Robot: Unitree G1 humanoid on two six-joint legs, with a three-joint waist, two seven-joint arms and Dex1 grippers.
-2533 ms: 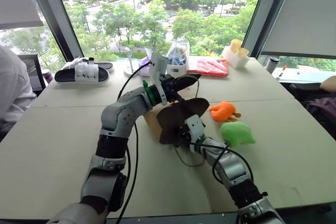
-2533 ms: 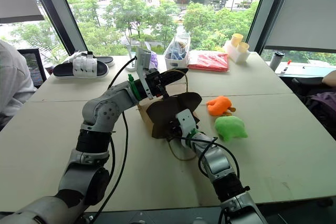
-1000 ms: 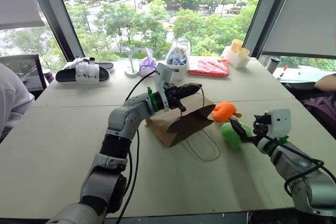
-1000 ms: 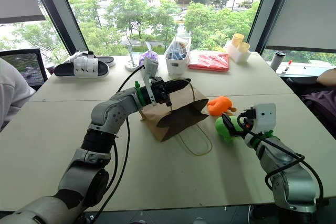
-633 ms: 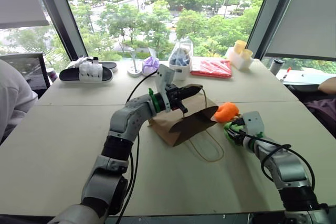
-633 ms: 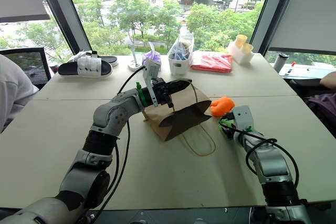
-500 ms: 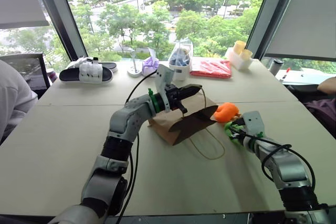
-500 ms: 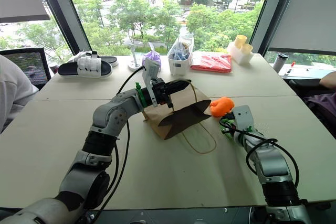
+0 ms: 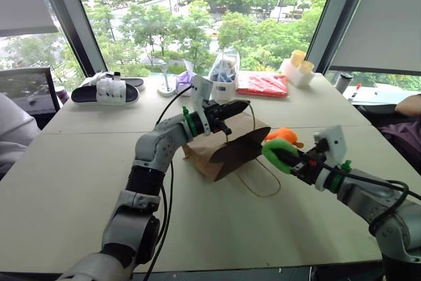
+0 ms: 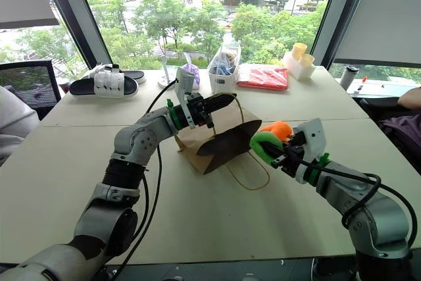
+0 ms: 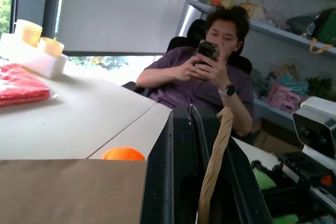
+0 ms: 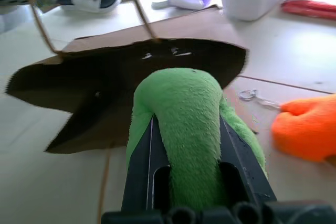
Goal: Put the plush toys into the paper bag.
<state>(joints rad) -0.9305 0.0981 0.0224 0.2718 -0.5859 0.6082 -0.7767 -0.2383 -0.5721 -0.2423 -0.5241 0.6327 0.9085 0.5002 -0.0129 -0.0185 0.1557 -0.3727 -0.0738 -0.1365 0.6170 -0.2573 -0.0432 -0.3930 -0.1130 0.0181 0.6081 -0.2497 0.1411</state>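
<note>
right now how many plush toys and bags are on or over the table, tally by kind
plush toys: 2, the green plush toy in the right tool, the orange plush toy on the table
paper bags: 1, the brown paper bag, its cord handle pinched by the left tool
clear plastic bags: 1
total: 4

Item count, current state:

- Plush toys: two. One green plush toy (image 10: pixel 265 143) sits between the fingers of the right gripper (image 10: pixel 279 154); one orange plush toy (image 10: pixel 279 128) lies just beyond that gripper.
- Paper bag (image 10: pixel 220 137): one, mouth facing the right gripper, its upper cord handle (image 11: pixel 214 166) in the closed left gripper (image 10: pixel 222 102).
- Cord handles: two.
- Slippers (image 10: pixel 105 85): two, well behind the left gripper.
- Yellow cups (image 10: pixel 299 52): two.
- Persons with a phone (image 11: pixel 208 80): one.
</note>
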